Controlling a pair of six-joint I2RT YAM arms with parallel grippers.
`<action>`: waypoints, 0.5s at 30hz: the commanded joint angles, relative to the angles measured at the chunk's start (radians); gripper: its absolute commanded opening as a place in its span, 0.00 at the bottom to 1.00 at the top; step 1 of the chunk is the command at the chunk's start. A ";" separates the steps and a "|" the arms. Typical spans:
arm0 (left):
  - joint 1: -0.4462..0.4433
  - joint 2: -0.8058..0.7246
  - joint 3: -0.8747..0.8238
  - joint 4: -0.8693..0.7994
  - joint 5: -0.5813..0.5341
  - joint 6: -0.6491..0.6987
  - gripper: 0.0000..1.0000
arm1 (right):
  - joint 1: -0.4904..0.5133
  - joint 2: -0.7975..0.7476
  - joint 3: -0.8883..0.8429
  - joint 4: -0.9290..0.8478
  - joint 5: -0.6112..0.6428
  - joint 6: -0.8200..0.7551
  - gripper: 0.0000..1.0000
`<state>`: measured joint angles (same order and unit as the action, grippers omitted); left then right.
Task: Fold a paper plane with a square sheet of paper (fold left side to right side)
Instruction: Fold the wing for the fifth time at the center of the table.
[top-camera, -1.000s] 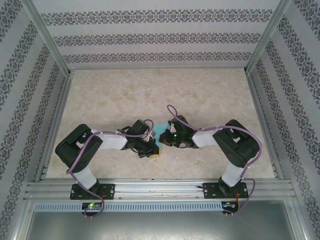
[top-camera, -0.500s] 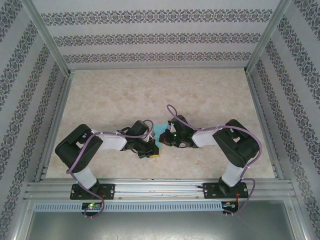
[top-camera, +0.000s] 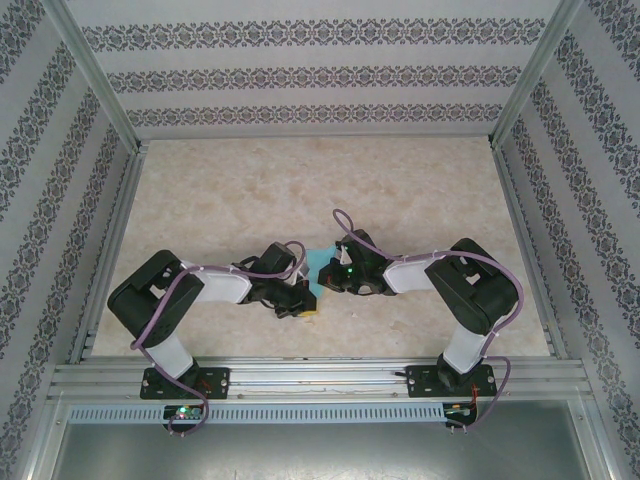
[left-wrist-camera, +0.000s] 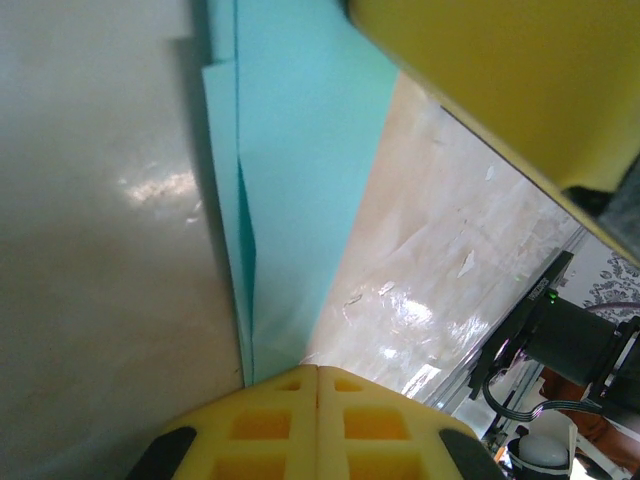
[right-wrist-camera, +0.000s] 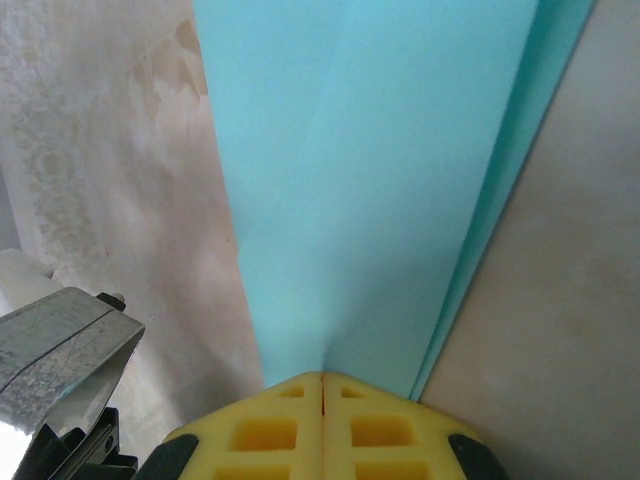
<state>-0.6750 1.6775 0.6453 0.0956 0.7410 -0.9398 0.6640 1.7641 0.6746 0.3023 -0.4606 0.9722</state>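
Note:
The square sheet of paper (top-camera: 321, 262) is turquoise and folded into a slim, layered paper plane shape lying flat on the table between both wrists. My left gripper (left-wrist-camera: 318, 372) is shut, and its yellow tips rest on the paper's (left-wrist-camera: 300, 150) narrow end. My right gripper (right-wrist-camera: 322, 378) is shut too, with its tips pressed on the paper (right-wrist-camera: 380, 180) from the opposite side. In the left wrist view a yellow finger of the right gripper (left-wrist-camera: 500, 80) hangs over the paper's far end. From above, the left gripper (top-camera: 310, 306) and right gripper (top-camera: 327, 277) almost meet, hiding most of the paper.
The beige marbled table (top-camera: 300, 190) stretches wide behind the arms. Patterned walls and aluminium rails (top-camera: 320, 375) enclose it. A grey metal part (right-wrist-camera: 60, 345) sits just left of the paper in the right wrist view.
The left arm has eased slightly toward the near-left. The paper and the right arm have not moved, and both grippers stay shut.

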 joint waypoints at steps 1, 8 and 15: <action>-0.017 -0.017 -0.044 -0.085 0.009 0.004 0.00 | 0.034 0.135 -0.041 -0.172 0.126 -0.030 0.00; -0.027 -0.040 -0.068 -0.092 0.026 0.018 0.00 | 0.034 0.140 -0.037 -0.177 0.126 -0.033 0.00; -0.032 -0.073 -0.086 -0.083 0.026 0.010 0.00 | 0.034 0.143 -0.032 -0.181 0.125 -0.035 0.00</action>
<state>-0.6819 1.6230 0.5835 0.0925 0.7528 -0.9390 0.6640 1.7687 0.6853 0.2882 -0.4637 0.9691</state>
